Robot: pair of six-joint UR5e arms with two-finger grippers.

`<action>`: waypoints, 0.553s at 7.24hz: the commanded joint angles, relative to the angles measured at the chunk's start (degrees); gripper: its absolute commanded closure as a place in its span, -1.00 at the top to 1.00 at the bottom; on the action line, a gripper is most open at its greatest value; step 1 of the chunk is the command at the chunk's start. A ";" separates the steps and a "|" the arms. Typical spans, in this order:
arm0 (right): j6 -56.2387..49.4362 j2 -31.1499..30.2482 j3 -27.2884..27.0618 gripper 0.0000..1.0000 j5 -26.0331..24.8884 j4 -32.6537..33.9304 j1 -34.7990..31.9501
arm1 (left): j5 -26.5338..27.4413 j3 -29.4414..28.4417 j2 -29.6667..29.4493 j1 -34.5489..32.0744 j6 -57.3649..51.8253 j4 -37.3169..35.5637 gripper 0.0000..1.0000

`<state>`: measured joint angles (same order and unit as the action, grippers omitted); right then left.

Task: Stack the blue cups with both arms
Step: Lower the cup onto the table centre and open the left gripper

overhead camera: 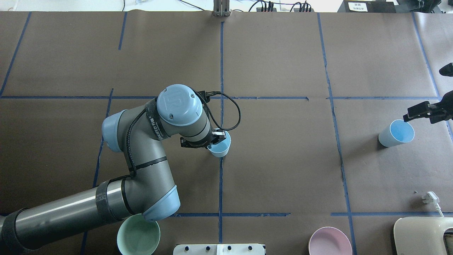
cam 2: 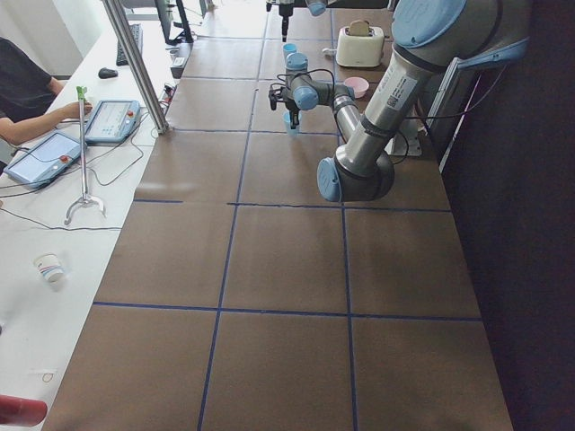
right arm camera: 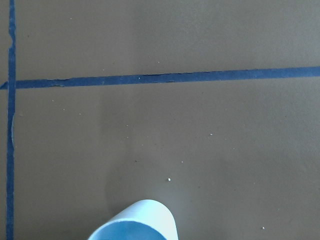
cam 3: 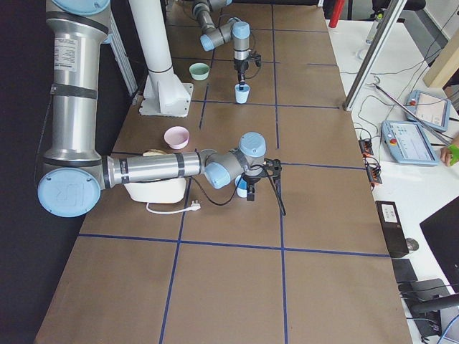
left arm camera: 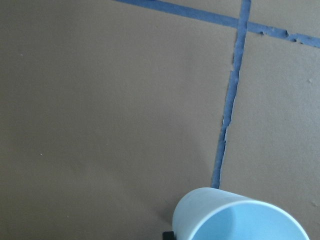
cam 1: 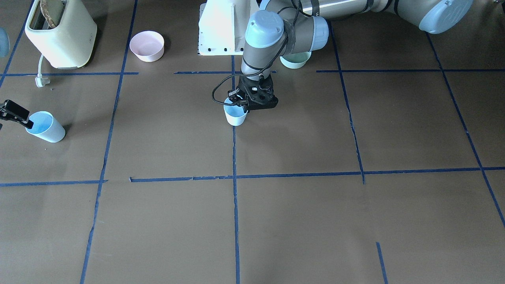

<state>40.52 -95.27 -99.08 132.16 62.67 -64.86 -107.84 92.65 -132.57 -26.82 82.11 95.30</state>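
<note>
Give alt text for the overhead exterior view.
The left gripper is at the centre blue cup on a brown table; the right gripper is at the right-edge blue cup. A green bowl and pink bowl stand nearer the robot.

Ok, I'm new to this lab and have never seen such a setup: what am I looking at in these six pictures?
It is one robot with two jointed grey arms, a left arm and a right arm, at a brown table marked with blue tape squares. Four fixed cameras watch it: one faces the robot, one looks over its shoulders from behind, and one stands at each table end. The last two pictures come from cameras on the wrists, looking down past the claws. The objects are two blue cups, a pink bowl, a mint-green bowl and a cream toaster. The left claw is at the rim of the middle cup. The right claw is at the rim of the other cup. I cannot tell whether either claw is clamped shut.
</note>
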 commanded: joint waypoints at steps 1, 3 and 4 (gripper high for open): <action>0.00 0.00 -0.14 0.99 0.03 0.00 0.00 | 0.00 -0.02 0.38 0.19 -0.19 1.02 0.22; 0.00 0.00 -0.14 0.99 0.03 0.00 0.00 | 0.35 0.25 0.47 0.19 -0.19 2.69 0.98; 0.09 0.00 -0.06 0.99 0.03 0.00 0.00 | 0.18 1.47 0.47 -0.07 -0.02 2.53 0.99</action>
<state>40.54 -95.27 -99.22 132.19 62.67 -64.86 -107.64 93.14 -132.15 -26.70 81.96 97.49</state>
